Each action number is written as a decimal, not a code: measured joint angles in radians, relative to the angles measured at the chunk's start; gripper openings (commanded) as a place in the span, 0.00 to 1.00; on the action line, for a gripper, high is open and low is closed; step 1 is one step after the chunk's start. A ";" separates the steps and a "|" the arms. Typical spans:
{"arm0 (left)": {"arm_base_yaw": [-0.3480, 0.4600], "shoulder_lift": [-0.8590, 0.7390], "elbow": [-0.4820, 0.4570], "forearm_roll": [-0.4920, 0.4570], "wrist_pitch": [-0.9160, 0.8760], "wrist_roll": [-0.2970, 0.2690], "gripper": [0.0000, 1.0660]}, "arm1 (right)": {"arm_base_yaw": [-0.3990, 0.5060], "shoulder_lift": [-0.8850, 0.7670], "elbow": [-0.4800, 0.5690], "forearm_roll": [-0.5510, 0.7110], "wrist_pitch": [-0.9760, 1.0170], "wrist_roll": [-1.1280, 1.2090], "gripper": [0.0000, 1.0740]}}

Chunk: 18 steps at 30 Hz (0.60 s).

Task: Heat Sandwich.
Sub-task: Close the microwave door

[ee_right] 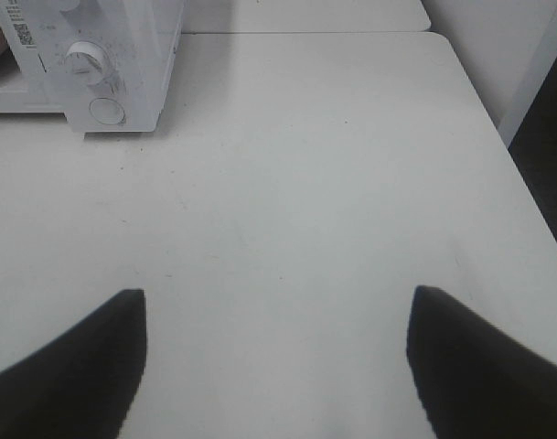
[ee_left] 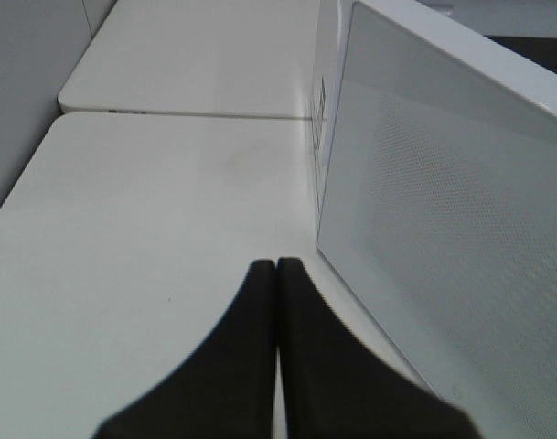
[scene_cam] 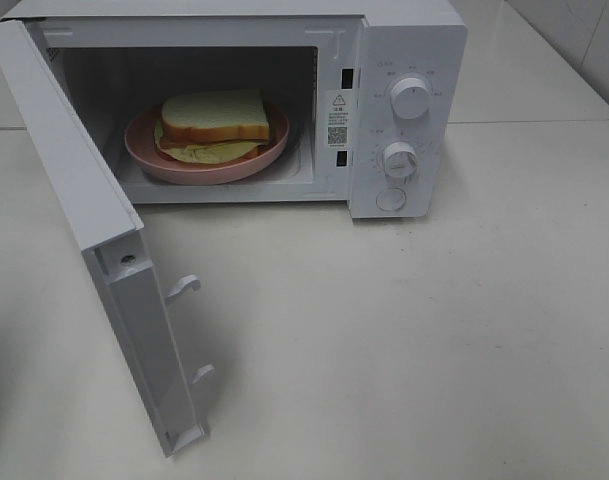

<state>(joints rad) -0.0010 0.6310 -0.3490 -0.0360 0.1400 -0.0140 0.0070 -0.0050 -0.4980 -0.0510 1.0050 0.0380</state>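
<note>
Slamming the door (scene_cam: pixel 134 330), left gripper (ee_left: pixel 276 272) pinched together and right gripper (ee_right: pixel 276 302) spread, you could jolt the sandwich (scene_cam: pixel 214 118) off its plate (scene_cam: pixel 204 173).

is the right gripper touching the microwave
Apart. The right wrist view shows a wide stretch of table between the open right gripper and the microwave.
</note>
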 measured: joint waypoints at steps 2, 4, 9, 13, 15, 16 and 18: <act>0.000 0.000 0.025 0.000 -0.054 0.000 0.00 | 0.000 0.000 0.000 0.000 0.000 0.000 0.71; 0.000 0.000 0.094 0.007 -0.208 0.000 0.00 | 0.000 0.000 0.000 0.000 0.000 0.000 0.71; 0.000 0.018 0.163 0.019 -0.378 0.000 0.00 | 0.000 0.000 0.000 0.000 0.000 0.000 0.70; 0.000 0.093 0.171 0.056 -0.421 0.000 0.00 | 0.000 0.000 0.000 0.000 0.000 0.000 0.70; 0.000 0.171 0.171 0.108 -0.476 -0.001 0.00 | 0.000 0.000 0.000 0.000 0.000 0.000 0.70; 0.000 0.171 0.171 0.108 -0.476 -0.001 0.00 | 0.000 0.000 0.000 0.000 0.000 0.000 0.70; 0.000 0.224 0.171 0.133 -0.522 -0.006 0.00 | 0.000 0.000 0.000 0.000 0.000 0.000 0.70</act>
<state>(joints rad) -0.0010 0.8550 -0.1780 0.0970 -0.3820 -0.0200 0.0070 -0.0050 -0.4980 -0.0510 1.0050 0.0380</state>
